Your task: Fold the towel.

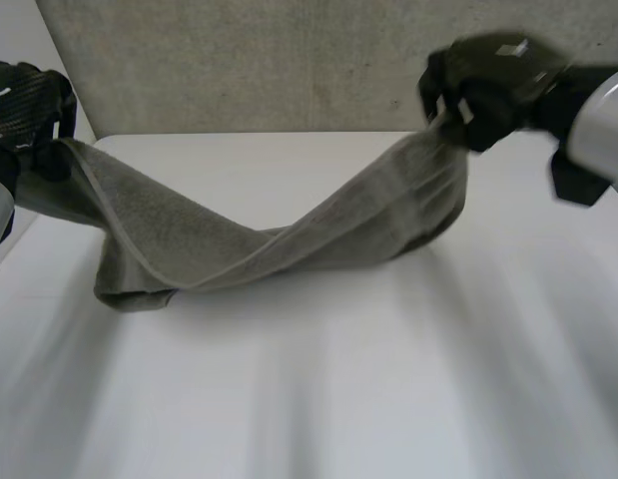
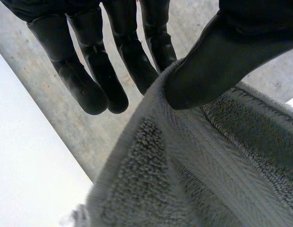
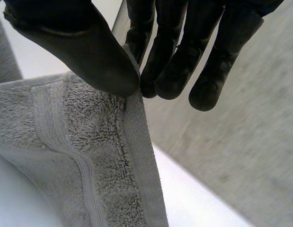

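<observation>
A grey-green towel point(image 1: 289, 235) hangs in a sagging band between my two hands, its low middle hanging clear of the white table point(image 1: 388, 379). My left hand point(image 1: 24, 100) holds one end at the far left, lifted off the table. In the left wrist view the thumb point(image 2: 217, 61) pinches the towel edge point(image 2: 184, 156) against the fingers point(image 2: 137, 61). My right hand point(image 1: 483, 85) holds the other end high at the far right. In the right wrist view its thumb point(image 3: 84, 52) presses the towel's hemmed edge point(image 3: 132, 137) against the fingers point(image 3: 170, 71).
A grey speckled wall point(image 1: 249, 60) rises behind the table's far edge. The table's left edge runs just beside my left hand.
</observation>
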Controlling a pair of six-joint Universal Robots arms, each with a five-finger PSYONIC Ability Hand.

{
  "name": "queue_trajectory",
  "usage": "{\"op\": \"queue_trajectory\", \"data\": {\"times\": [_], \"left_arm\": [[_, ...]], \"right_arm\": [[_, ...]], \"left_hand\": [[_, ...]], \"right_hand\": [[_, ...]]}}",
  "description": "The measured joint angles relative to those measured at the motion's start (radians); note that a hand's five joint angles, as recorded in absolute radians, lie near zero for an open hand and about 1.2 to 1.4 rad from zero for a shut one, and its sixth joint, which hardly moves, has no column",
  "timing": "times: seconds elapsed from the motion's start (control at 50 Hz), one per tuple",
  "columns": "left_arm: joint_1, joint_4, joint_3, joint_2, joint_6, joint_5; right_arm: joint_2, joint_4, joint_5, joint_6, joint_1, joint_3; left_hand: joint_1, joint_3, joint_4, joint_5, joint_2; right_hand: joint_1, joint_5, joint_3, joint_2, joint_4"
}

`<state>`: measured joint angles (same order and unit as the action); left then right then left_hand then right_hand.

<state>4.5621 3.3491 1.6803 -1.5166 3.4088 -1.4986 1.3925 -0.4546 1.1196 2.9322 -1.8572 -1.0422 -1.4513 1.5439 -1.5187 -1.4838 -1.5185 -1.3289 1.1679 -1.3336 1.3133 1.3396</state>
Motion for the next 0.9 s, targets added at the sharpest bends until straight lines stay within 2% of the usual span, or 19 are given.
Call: {"op": "queue_trajectory", "data": {"times": [0.08, 0.2, 0.3, 0.36, 0.42, 0.52, 0.58, 0.66, 0.78, 0.84, 0.9], "left_arm": [[-0.003, -0.014, -0.001, 0.012, 0.002, 0.0], [-0.006, -0.045, 0.002, -0.039, 0.025, -0.001], [-0.022, -0.114, -0.036, -0.2, 0.176, -0.011], [-0.051, -0.181, -0.099, -0.341, 0.332, -0.034], [-0.075, -0.22, -0.169, -0.436, 0.43, -0.069], [-0.106, -0.24, -0.333, -0.534, 0.494, -0.119], [-0.124, -0.225, -0.469, -0.575, 0.497, -0.137], [-0.151, -0.134, -0.654, -0.609, 0.469, -0.143], [-0.166, 0.177, -0.824, -0.609, 0.353, -0.142], [-0.162, 0.314, -0.84, -0.602, 0.296, -0.141], [-0.156, 0.381, -0.834, -0.601, 0.261, -0.14]], "right_arm": [[0.056, -0.017, -0.009, -0.034, 0.033, -0.014], [0.049, -0.066, 0.012, -0.204, 0.057, -0.068], [-0.061, -0.1, 0.106, -0.397, 0.047, -0.092], [-0.168, -0.111, 0.212, -0.517, 0.029, -0.074], [-0.249, -0.106, 0.283, -0.585, 0.003, -0.033], [-0.361, -0.031, 0.343, -0.634, -0.056, 0.1], [-0.422, 0.081, 0.356, -0.64, -0.087, 0.209], [-0.475, 0.356, 0.373, -0.636, -0.112, 0.321], [-0.466, 0.933, 0.417, -0.628, -0.122, 0.327], [-0.428, 1.077, 0.428, -0.625, -0.118, 0.281], [-0.401, 1.102, 0.429, -0.621, -0.114, 0.241]], "left_hand": [[0.0, 0.0, 0.0, 0.0, 0.0], [0.0, 0.0, 0.0, 0.0, 0.0], [0.0, 0.002, -0.004, 0.0, 0.0], [0.0, 0.002, -0.007, 0.0, 0.0], [0.0, 0.002, -0.007, 0.0, 0.0], [0.0, 0.003, -0.007, 0.0, 0.0], [0.0, 0.003, -0.007, 0.0, 0.0], [0.0, 0.004, -0.007, 0.0, 0.0], [0.0, 0.004, -0.007, 0.0, 0.0], [0.0, 0.004, -0.007, 0.0, 0.0], [0.0, 0.004, -0.007, 0.0, 0.0]], "right_hand": [[-0.001, 0.0, 0.0, 0.0, 0.0], [-0.001, 0.0, 0.0, 0.0, 0.0], [-0.001, 0.0, 0.0, 0.0, 0.0], [-0.001, 0.0, 0.0, 0.0, 0.0], [-0.001, 0.0, 0.0, 0.002, 0.0], [-0.002, 0.0, 0.0, 0.014, 0.0], [-0.002, 0.0, 0.0, 0.014, 0.0], [-0.002, 0.0, 0.0, 0.02, 0.0], [-0.002, 0.0, 0.0, 0.02, 0.0], [-0.002, 0.0, 0.0, 0.02, 0.0], [-0.002, 0.0, 0.0, 0.02, 0.0]]}}
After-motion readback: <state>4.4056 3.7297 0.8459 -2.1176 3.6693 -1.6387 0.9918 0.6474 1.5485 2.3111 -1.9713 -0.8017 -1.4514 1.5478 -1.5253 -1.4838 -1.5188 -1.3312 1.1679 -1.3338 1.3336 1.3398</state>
